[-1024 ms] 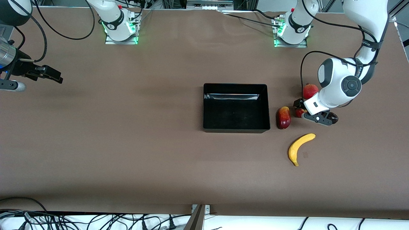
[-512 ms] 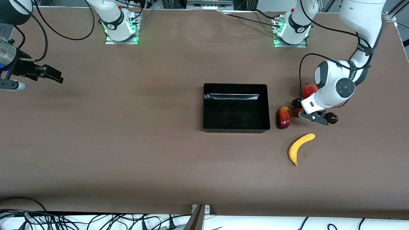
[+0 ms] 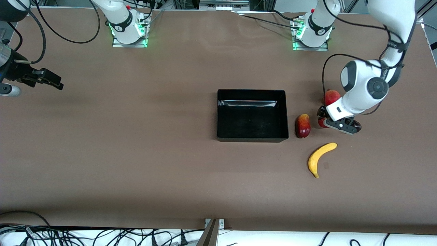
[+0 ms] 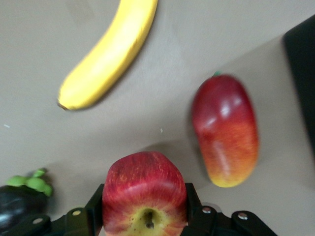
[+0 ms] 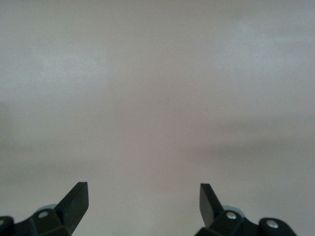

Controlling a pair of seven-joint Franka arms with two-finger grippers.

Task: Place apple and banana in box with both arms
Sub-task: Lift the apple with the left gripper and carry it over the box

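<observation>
My left gripper (image 3: pixel 323 120) is shut on the apple (image 3: pixel 321 122), a small red fruit with yellow streaks, low at the table between the elongated fruit and the dark fruit. In the left wrist view the apple (image 4: pixel 142 182) fills the space between the black fingers (image 4: pixel 96 209) of the left gripper (image 4: pixel 144 209). The banana (image 3: pixel 319 159) lies nearer the front camera; it also shows in the left wrist view (image 4: pixel 106 56). The black box (image 3: pixel 252 91) is empty, toward the table's middle. My right gripper (image 3: pixel 51 80) waits open and empty over bare table at the right arm's end (image 5: pixel 142 196).
An elongated red-and-orange fruit (image 3: pixel 302 125) lies between the box and the apple, also in the left wrist view (image 4: pixel 225 130). A plain red crowned ball (image 3: pixel 330 95) sits farther from the front camera. A dark fruit with green leaves (image 3: pixel 357 126) lies beside the left gripper.
The left arm's wrist has shifted slightly toward its end of the table, with the apple between the fingers. The right gripper has drifted a little toward the table's edge.
</observation>
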